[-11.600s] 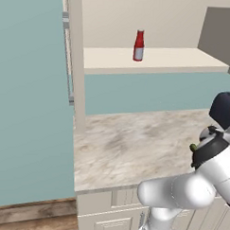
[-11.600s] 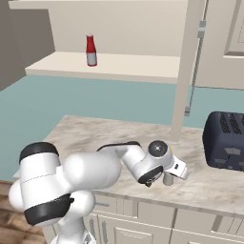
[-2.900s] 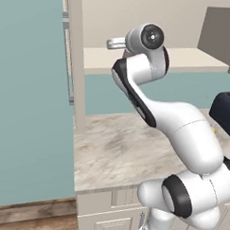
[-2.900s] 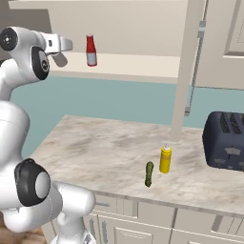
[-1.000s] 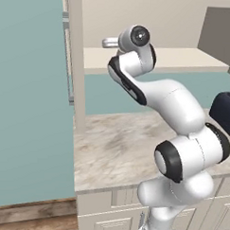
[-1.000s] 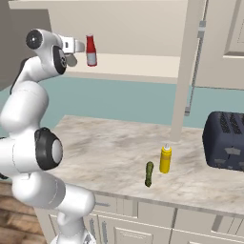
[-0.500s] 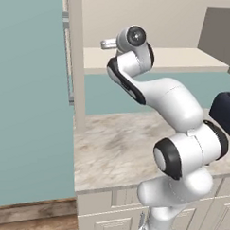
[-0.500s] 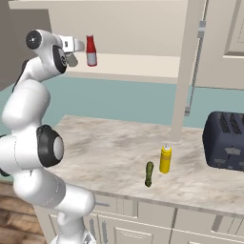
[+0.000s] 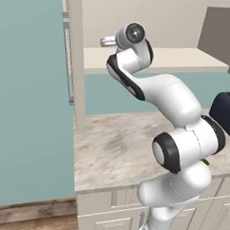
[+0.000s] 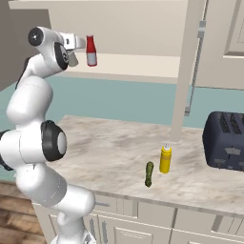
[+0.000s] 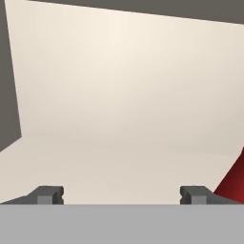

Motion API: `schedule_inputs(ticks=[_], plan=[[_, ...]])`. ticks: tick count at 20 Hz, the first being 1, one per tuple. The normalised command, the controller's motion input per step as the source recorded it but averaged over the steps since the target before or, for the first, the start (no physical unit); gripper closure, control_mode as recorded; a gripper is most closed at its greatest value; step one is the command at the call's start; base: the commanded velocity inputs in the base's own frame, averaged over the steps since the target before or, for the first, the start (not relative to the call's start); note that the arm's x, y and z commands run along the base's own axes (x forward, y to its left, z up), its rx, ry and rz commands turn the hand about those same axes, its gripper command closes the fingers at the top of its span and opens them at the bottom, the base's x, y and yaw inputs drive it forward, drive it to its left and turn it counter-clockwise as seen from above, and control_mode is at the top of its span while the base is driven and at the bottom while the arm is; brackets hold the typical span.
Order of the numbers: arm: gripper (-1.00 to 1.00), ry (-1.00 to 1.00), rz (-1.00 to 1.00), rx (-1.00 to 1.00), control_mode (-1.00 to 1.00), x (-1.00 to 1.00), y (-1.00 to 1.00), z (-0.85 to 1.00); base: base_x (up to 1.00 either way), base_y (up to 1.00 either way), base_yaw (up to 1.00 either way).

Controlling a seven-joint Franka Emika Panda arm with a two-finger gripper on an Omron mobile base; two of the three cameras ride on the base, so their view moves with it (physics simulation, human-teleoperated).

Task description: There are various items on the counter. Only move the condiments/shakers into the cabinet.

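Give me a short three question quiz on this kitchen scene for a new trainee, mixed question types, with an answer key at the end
1. True or false: the small red bottle stands on the cabinet shelf.
2. Which condiment is on the counter? A) yellow squeeze bottle B) white jar C) blue can
3. Fill in: in the hand view the gripper is ____, with nothing between its fingertips.

Key: 1 true; 2 A; 3 open.

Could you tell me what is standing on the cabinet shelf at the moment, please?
The small red bottle stands upright on the cabinet shelf, beside the open gripper. The robot's arm covers the shelf's left end, but the hand view shows that end is empty.
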Motion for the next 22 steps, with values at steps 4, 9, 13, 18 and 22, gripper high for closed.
schedule_inputs(ticks=[4,9,13,18,22], plan=[[-1.00,-0.04,0.00,-0.02,-1.00,0.07,0.00,-0.07,0.00,0.00,0.00],[-1.00,-0.13,0.00,-0.08,-1.00,0.20,0.00,-0.24,0.00,0.00,0.00],[-1.00,-0.09,0.00,-0.04,-1.00,0.16,0.00,-0.16,0.00,0.00,0.00],[-1.00,0.00,0.00,0.00,-1.00,0.00,0.00,0.00,0.00,0.00,0.00],[-1.00,-0.01,0.00,-0.01,-1.00,0.01,0.00,-0.01,0.00,0.00,0.00]])
